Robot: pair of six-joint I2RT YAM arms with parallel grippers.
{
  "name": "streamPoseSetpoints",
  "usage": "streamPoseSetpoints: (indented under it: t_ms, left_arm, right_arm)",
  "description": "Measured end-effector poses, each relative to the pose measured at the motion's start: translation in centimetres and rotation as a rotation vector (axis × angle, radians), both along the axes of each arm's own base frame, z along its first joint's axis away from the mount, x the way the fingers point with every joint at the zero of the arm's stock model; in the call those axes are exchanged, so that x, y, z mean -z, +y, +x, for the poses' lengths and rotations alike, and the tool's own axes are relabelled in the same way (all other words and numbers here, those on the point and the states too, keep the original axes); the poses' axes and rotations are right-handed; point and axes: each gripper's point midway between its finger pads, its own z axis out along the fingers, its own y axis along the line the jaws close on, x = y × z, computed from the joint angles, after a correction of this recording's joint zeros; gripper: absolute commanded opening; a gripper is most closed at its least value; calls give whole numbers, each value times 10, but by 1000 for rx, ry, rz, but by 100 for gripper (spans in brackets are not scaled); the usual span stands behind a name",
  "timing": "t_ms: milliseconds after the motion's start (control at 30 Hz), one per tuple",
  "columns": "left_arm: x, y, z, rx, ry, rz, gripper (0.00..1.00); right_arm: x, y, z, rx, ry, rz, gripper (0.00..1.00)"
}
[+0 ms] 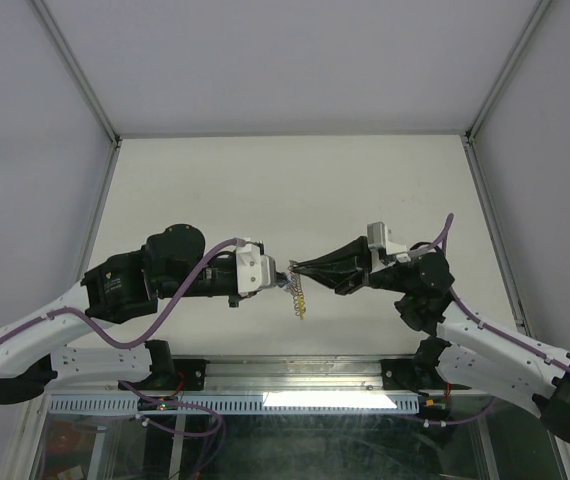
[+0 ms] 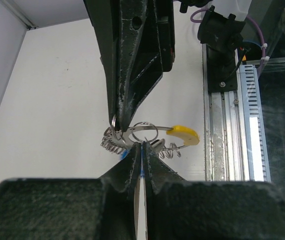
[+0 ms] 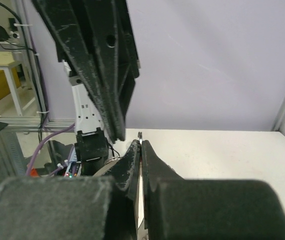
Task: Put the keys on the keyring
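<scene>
Both grippers meet tip to tip above the table's near middle. My left gripper [image 1: 285, 273] [image 2: 140, 146] is shut on a key whose blue head [image 2: 124, 153] peeks out between the fingers. The keyring [image 1: 299, 298] [image 2: 147, 131], silvery with coiled ribs and a yellow segment [image 2: 183, 135], hangs just past those tips. My right gripper [image 1: 298, 268] [image 2: 117, 123] reaches in from the opposite side and is shut on the ring's thin metal edge [image 3: 140, 135]. In the right wrist view the left gripper's fingers [image 3: 100, 75] loom overhead. Other keys cannot be told apart.
The white table [image 1: 295, 190] lies below the hanging ring. A metal rail [image 1: 295, 375] [image 2: 222, 135] runs along the near edge by the arm bases. Grey enclosure walls [image 1: 25, 120] stand at the left, right and back.
</scene>
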Motion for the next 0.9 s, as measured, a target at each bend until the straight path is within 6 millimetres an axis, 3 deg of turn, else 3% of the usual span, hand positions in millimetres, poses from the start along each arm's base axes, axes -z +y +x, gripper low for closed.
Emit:
streamPoseSetpoints:
  t_ms: [467, 700, 900]
  left_arm:
    - [11, -4, 2, -3, 13, 37, 6]
    - [-1, 7, 7, -54, -14, -9, 34]
    - [-22, 28, 17, -162, -43, -131, 49]
  right_arm:
    - [7, 4, 11, 47, 16, -70, 0]
    - [7, 4, 12, 54, 8, -69, 0]
    - [18, 5, 21, 95, 26, -126, 0]
